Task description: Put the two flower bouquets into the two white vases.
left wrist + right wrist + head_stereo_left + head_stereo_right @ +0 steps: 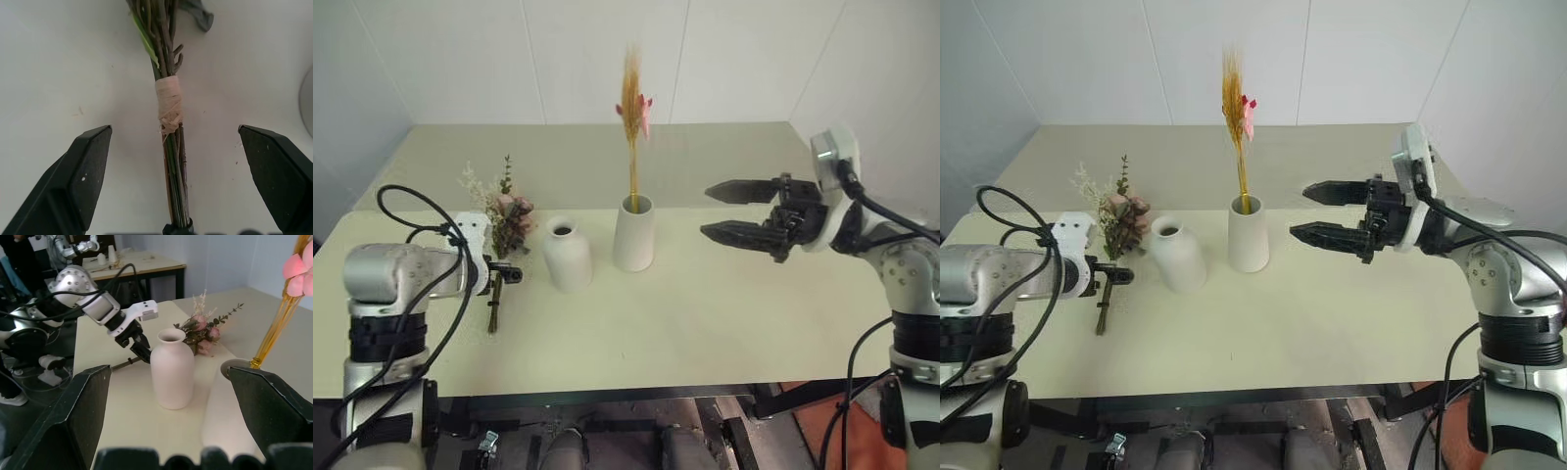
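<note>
Left wrist view looks straight down on the taped stems of the rose bunch (168, 105), which lies flat on the table (724, 323) between the left gripper (173, 161) fingers; the jaws stand wide apart, one on each side of the stems and touching nothing. The blooms lie toward the back, just left of the short vase (567, 254), which stands empty. The thin yellow bunch (632, 127) already stands upright in the tall vase (633, 233) beside it. The right gripper (736, 212) hangs level to the right of the tall vase, jaws apart and empty.

To do the pick well, the left gripper should probably come down squarely and close at or just below the tape, where the stems are bound tight, keeping them centred so none slip out. The short vase has a narrow neck, so the stem ends will need careful lining up.

The stem ends are cut off at the wrist picture's edge, and the left arm covers part of the stems in the head views.
</note>
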Available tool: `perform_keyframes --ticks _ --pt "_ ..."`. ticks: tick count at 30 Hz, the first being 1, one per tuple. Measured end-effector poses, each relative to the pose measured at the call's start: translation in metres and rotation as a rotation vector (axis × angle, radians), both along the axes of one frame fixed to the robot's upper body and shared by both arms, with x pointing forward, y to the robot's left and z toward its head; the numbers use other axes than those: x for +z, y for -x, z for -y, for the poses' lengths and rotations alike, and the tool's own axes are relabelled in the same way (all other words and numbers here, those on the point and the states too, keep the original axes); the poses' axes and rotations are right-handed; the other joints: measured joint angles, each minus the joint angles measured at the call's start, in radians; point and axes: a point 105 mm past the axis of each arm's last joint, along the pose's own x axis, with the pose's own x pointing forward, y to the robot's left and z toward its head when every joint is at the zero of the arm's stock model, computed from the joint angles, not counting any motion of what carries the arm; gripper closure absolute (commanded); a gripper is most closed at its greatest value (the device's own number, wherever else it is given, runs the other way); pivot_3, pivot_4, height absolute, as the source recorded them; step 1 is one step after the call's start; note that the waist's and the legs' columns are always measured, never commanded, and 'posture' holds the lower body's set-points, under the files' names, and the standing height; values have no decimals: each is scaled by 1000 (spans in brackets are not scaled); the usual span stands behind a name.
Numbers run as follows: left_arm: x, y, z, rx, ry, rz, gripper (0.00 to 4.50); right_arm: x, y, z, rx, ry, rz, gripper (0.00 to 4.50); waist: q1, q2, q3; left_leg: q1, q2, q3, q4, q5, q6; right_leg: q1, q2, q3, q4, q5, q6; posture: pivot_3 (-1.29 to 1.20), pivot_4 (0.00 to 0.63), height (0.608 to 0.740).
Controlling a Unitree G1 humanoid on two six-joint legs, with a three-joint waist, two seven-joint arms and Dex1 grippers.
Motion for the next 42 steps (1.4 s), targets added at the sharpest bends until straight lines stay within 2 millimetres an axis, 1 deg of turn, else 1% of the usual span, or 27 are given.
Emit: perform_keyframes --ticks 1,4,5,6,9,14,15,16,20,21,23,25,27,30,32,33,34,35,37,39,42 --pt "-1 -3 0 0 5 2 0 0 1 1 7 7 5 24 0 0 0 0 0 0 0 0 0 0 0 0 0 0 0 0 150 740" --pt "3 -18 1 -4 9 44 573 0 2 2 19 15 12 0 2 0 0 -1 0 0 0 0 0 0 -1 0 0 0 0 0 150 740" --pt "5 -23 2 -8 8 64 852 0 3 2 22 16 13 0 2 0 0 -1 -1 0 0 0 0 0 -1 0 0 0 0 0 150 740" --pt "5 -27 3 -15 8 85 1235 0 3 3 22 19 14 0 1 0 0 -1 -1 0 0 0 0 0 -1 0 0 0 0 0 150 740" --pt "2 -33 3 -14 1 105 2239 -2 3 4 15 25 8 0 1 0 0 -2 -1 0 0 0 0 0 -2 0 -1 0 0 0 150 740" --pt "1 -35 -5 16 -23 117 3935 -7 4 9 10 54 2 0 2 0 0 -2 -2 0 1 0 0 0 -2 0 -1 1 1 0 150 740" --pt "2 -35 -7 25 -29 122 4211 -7 4 10 8 58 7 0 2 0 0 -2 -2 0 1 0 0 -1 -2 0 -1 1 1 0 150 740" --pt "3 -36 -10 34 -36 134 4345 -8 4 10 11 61 11 0 2 0 0 -2 -2 0 1 0 0 -1 -2 0 -1 1 2 0 150 740" --pt "16 -39 -20 74 -27 212 4345 -9 4 11 10 68 24 0 2 0 0 -2 -2 0 1 0 0 0 -2 0 -1 1 2 0 150 740" --pt "22 -40 -23 77 -23 237 4345 -11 4 11 4 71 23 0 2 -1 0 -2 -2 0 1 0 0 -1 -2 0 -1 1 2 0 150 740" --pt "39 -39 -27 56 -9 304 4345 -14 3 13 -9 74 18 0 2 -1 1 -3 -2 0 1 0 0 -1 -2 0 -1 1 2 0 150 740" --pt "63 -36 -27 21 42 397 4345 -20 2 16 -25 80 8 0 2 -2 1 -3 -3 0 1 0 0 -1 -3 0 -1 1 2 0 150 740" --pt "89 -33 -20 -42 134 506 4345 -24 2 21 -43 94 -1 0 3 -2 1 -4 -3 0 1 0 0 -1 -4 0 -1 1 2 0 150 740" --pt "146 -25 -2 -170 288 714 4345 -27 3 24 -53 96 -2 0 7 -3 2 -4 -3 0 2 0 0 0 -4 -1 -1 1 3 0 150 740" --pt "186 -16 9 -269 390 856 4345 -29 3 24 -57 102 7 0 7 -3 2 -3 -3 0 2 0 0 1 -4 -1 -1 1 4 0 150 740" --pt "203 -11 14 -321 427 921 4345 -29 3 24 -58 103 10 0 5 -3 2 -3 -4 0 2 0 0 1 -4 -1 -2 1 4 0 150 740" --pt "214 -7 17 -362 453 967 4345 -30 4 24 -60 103 12 0 5 -3 2 -2 -4 0 2 0 0 2 -4 -1 -1 1 4 0 150 740" --pt "221 -4 20 -404 476 1006 4345 -30 3 24 -64 103 13 0 4 -3 2 -2 -4 0 2 0 0 2 -4 -1 -1 1 4 0 150 740" --pt "228 -5 26 -461 535 1048 4345 -31 3 25 -70 102 16 0 4 -3 2 -2 -3 0 2 0 0 1 -4 -1 -1 1 4 0 150 740" --pt "235 -9 38 -532 619 1086 4345 -30 3 24 -72 102 24 0 4 -3 2 -2 -4 0 3 0 0 2 -4 -1 -1 1 5 0 150 740" --pt "242 -10 55 -629 668 1148 4345 -29 4 24 -73 103 31 0 5 -3 2 -3 -4 0 3 0 0 2 -4 0 -2 1 5 0 150 740"
